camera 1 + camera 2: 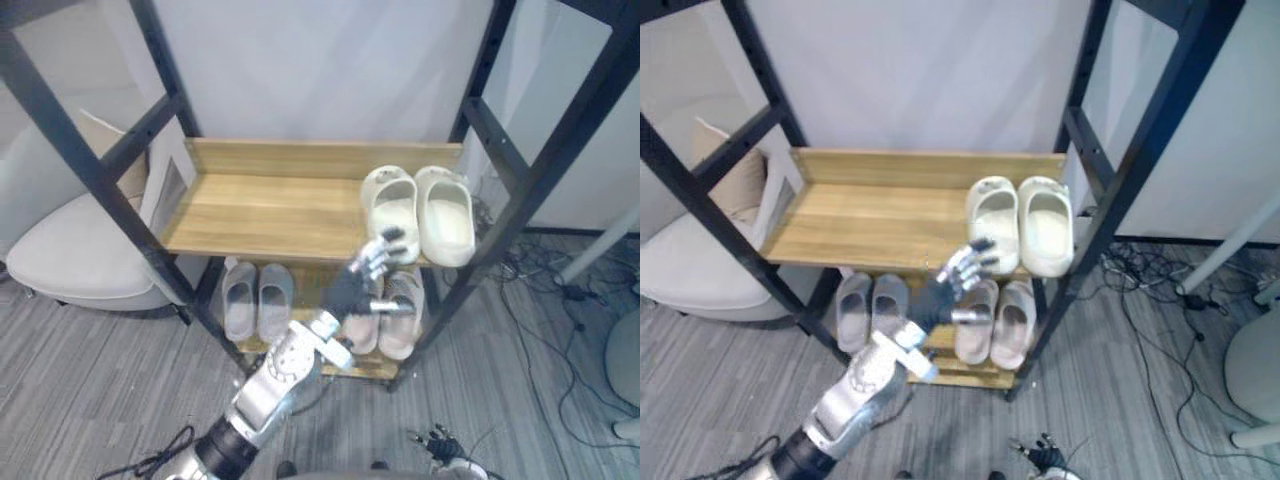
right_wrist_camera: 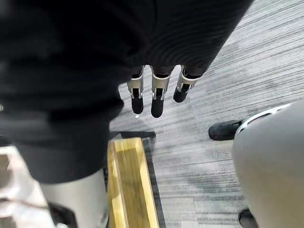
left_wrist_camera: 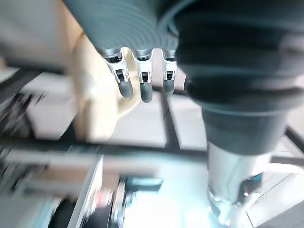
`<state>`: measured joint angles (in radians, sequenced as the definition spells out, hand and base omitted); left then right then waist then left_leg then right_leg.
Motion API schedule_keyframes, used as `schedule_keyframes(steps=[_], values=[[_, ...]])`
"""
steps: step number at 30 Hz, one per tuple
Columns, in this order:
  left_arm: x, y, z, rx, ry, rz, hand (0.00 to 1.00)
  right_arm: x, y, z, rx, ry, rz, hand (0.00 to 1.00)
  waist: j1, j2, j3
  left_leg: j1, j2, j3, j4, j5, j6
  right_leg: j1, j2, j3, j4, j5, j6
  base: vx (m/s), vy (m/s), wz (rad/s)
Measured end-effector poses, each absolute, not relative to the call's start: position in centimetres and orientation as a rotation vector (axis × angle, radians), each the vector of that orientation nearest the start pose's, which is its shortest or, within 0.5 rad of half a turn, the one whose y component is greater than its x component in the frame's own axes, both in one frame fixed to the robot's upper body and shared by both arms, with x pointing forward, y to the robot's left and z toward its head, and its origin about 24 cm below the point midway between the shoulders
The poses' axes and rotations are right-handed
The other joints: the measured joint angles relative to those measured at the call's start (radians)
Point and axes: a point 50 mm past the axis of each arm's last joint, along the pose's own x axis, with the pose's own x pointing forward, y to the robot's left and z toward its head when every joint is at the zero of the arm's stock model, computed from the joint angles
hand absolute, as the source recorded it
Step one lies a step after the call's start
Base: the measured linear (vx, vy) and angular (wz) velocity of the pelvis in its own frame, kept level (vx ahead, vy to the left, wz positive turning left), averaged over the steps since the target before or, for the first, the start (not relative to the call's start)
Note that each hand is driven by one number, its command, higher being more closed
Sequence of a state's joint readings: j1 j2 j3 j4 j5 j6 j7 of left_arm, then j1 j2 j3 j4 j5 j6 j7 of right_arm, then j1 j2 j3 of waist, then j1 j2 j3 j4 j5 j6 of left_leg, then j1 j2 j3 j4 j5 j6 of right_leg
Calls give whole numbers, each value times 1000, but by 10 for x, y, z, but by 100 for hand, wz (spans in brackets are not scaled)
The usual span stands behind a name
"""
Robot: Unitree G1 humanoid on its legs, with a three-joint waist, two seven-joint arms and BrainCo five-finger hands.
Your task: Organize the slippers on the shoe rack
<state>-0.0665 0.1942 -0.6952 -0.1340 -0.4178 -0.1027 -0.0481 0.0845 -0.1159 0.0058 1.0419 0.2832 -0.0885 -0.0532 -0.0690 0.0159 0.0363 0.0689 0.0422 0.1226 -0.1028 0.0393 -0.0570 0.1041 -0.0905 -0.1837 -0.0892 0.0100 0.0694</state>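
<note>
Left hand (image 1: 352,290), fingers spread and empty, hovers just below the cream slippers (image 1: 420,214), their length running away from it; beige pair (image 1: 404,318) seemingly right behind. Right hand (image 2: 157,101) hangs slack-fingered, farther off.

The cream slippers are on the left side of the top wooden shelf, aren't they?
Not quite. The pair of cream rubber slippers sits on the right side of the top wooden shelf, not the left side. The left eye view shows this, and the right eye view shows the same.
</note>
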Motion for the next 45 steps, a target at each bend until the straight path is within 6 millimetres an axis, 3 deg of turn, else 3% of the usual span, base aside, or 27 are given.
schedule_keyframes(steps=[4, 6, 7, 9, 10, 11, 12, 16, 22, 36, 40, 42, 43, 44, 45], values=[[192, 21, 15, -229, 154, -772, 0, 103, -196, -157, 121, 1017, -266, 0, 8, 2, -2, 0, 0, -1, 0, 0, 0, 0, 0, -1, 0, -6, 0, -38, -8, 1], [184, 33, -27, -166, 338, -711, 0, 103, -195, -157, 122, 1017, -263, 0, 9, 0, -2, 0, 1, -2, 0, 0, 0, 1, 1, -1, 0, -10, 6, -34, -11, 1], [182, 37, -37, -144, 376, -693, 0, 103, -194, -157, 122, 1018, -262, 0, 9, -1, -2, 0, 1, -2, 0, 0, 0, 1, 1, -1, 0, -10, 6, 0, 0, 0], [173, 61, -76, -49, 544, -595, 0, 103, -192, -158, 123, 1020, -258, 0, 9, -8, -4, 1, 2, -4, 0, 0, 0, 1, 2, -1, 0, -10, 6, 0, 0, 0], [172, 66, -81, -31, 569, -576, 0, 103, -191, -158, 124, 1021, -259, 0, 9, -10, -5, 1, 2, -4, 0, 0, 0, 2, 2, -1, 0, -10, 5, 0, 0, 0], [166, 86, -101, 39, 659, -496, 0, 101, -188, -159, 131, 1025, -261, 0, 10, -18, -9, 4, 2, -5, 0, 1, 0, 6, 3, 0, 0, -8, -1, 0, 0, 0], [166, 89, -103, 48, 669, -487, 0, 101, -187, -159, 131, 1025, -262, 0, 10, -18, -9, 5, 2, -5, 0, 1, 0, 7, 3, 0, 0, -8, -1, 0, 0, 0], [141, 135, -139, 205, 876, -319, 0, 98, -180, -161, 148, 1039, -258, 0, 13, -55, -3, 25, 0, -6, 0, -2, -3, 28, 2, 1, 0, -10, -1, 4, -1, 1], [117, 173, -156, 275, 1026, -111, 0, 96, -179, -162, 145, 1047, -270, 0, 18, -51, -4, 38, 1, 3, 0, -4, -5, 36, 1, 6, 0, -15, 2, -26, -3, -5], [100, 182, -162, 250, 1088, 19, 0, 95, -182, -162, 142, 1047, -287, 0, 20, -38, -4, 37, 0, -6, 0, -14, -8, 39, 2, 2, 8, -24, 1, 7, -4, 2], [102, 180, -161, 245, 1084, 18, 0, 96, -184, -162, 134, 1044, -288, 0, 19, -33, 7, 23, -7, -65, 15, -13, -7, 31, -8, -56, 78, -75, 0, 24, -25, 46], [115, 180, -158, 247, 1045, 18, 0, 99, -189, -160, 124, 1017, -292, 0, 14, -46, 44, -76, -28, -129, 148, -35, -3, -4, -38, -116, 163, -118, -1, -79, -14, 105], [126, 179, -154, 234, 1008, 28, 0, 106, -196, -156, 113, 981, -291, 0, 25, -37, 90, -131, -35, -147, 227, -51, 0, -13, -46, -150, 194, -133, 0, -141, -2, 92], [127, 179, -153, 229, 999, 30, 0, 108, -199, -156, 104, 976, -288, 0, 31, -28, 97, -142, -33, -141, 230, -52, -1, -20, -46, -158, 209, -139, -1, -173, 8, 75], [128, 177, -152, 212, 989, 35, 0, 112, -205, -154, 91, 965, -290, 0, 39, -3, 110, -169, -28, -123, 207, -56, 15, -41, -50, -184, 234, -156, -5, -157, 38, 57]])
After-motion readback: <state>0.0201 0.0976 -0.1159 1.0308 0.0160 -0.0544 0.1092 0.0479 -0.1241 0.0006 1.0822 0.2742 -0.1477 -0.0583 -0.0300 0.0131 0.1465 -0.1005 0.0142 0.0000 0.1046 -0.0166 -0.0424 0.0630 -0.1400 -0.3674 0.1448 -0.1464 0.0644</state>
